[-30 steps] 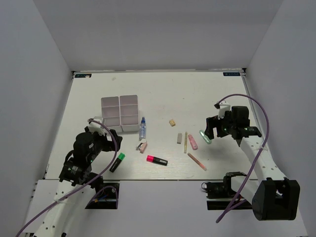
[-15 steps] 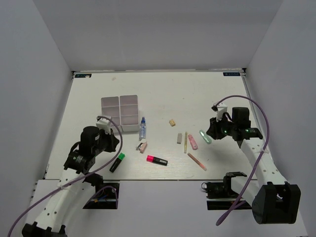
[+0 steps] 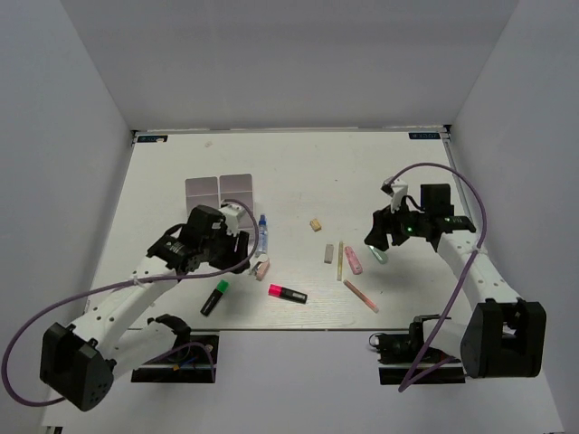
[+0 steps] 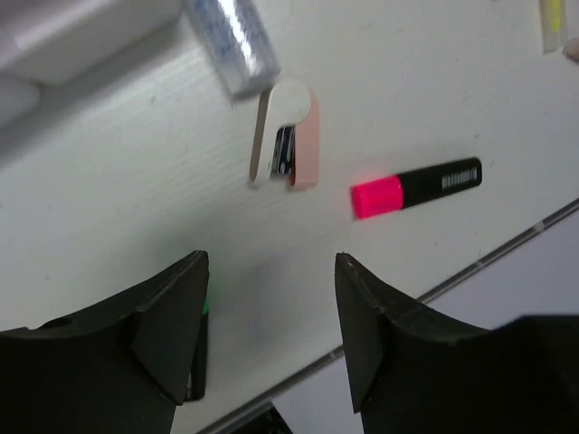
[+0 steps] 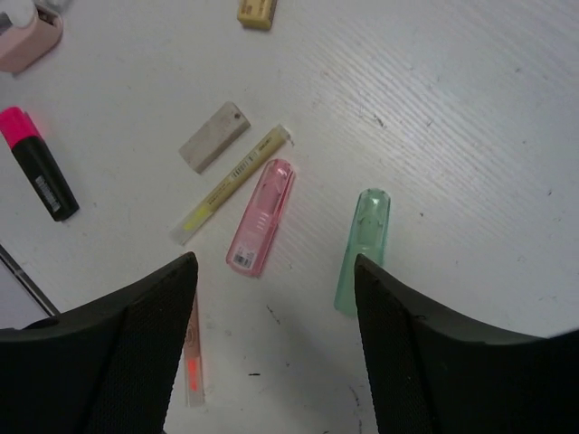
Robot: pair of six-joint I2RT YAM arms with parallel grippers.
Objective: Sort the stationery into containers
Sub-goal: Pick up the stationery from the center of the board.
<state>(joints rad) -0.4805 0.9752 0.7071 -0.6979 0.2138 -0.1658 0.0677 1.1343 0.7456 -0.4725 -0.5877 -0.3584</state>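
Stationery lies scattered on the bench (image 3: 362, 172), mostly right of the tray (image 3: 220, 187). Over it the left end effector (image 4: 269, 271) hangs with fingers apart and nothing between them; beyond its tips a small pink stapler-like piece (image 4: 288, 145) lies just beside the bottle (image 4: 231, 41), with the pink highlighter (image 4: 414, 185) near. The right end effector (image 5: 271, 271) is likewise spread and empty, above a pink clear piece (image 5: 261, 217), a green clear piece (image 5: 363, 249) and a yellow pencil (image 5: 231, 185).

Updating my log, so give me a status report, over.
Left gripper, right gripper open, empty. Stationery loose on table; visible tray cells empty. Left arm hides tray's near half.
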